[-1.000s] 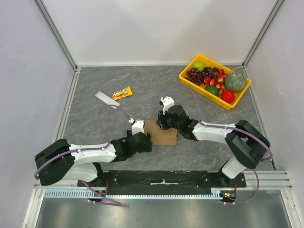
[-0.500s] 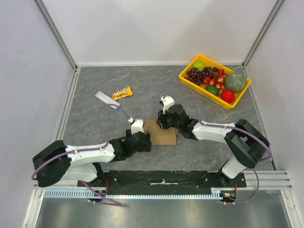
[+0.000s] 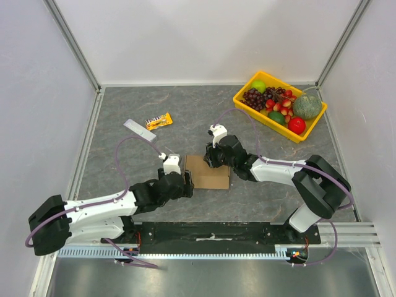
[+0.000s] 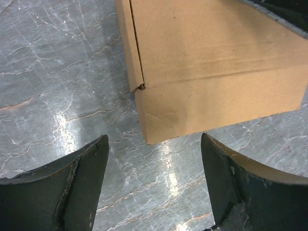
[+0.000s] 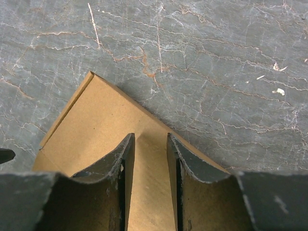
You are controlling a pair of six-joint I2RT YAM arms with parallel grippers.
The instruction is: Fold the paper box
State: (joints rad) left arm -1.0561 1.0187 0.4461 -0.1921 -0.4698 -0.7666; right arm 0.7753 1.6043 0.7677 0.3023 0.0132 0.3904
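Observation:
The paper box (image 3: 210, 174) is a closed, flat brown cardboard carton lying on the grey table in front of both arms. In the left wrist view its near corner (image 4: 159, 125) shows a small gap where the lid meets the side wall. My left gripper (image 3: 187, 183) (image 4: 154, 140) stands open just off that corner, with only table between its fingers. My right gripper (image 3: 211, 162) (image 5: 150, 138) hovers over the far end of the box lid (image 5: 96, 130). Its jaws are a narrow gap apart, open, and hold nothing; whether the tips touch the lid I cannot tell.
A yellow tray (image 3: 246, 103) of fruit sits at the back right. An orange snack wrapper (image 3: 159, 121) and a white strip (image 3: 138, 129) lie at the back left. White walls close in the table on three sides.
My left arm has drawn back to the left, and its gripper has slid a little away from the box corner. The right arm and the box have not moved.

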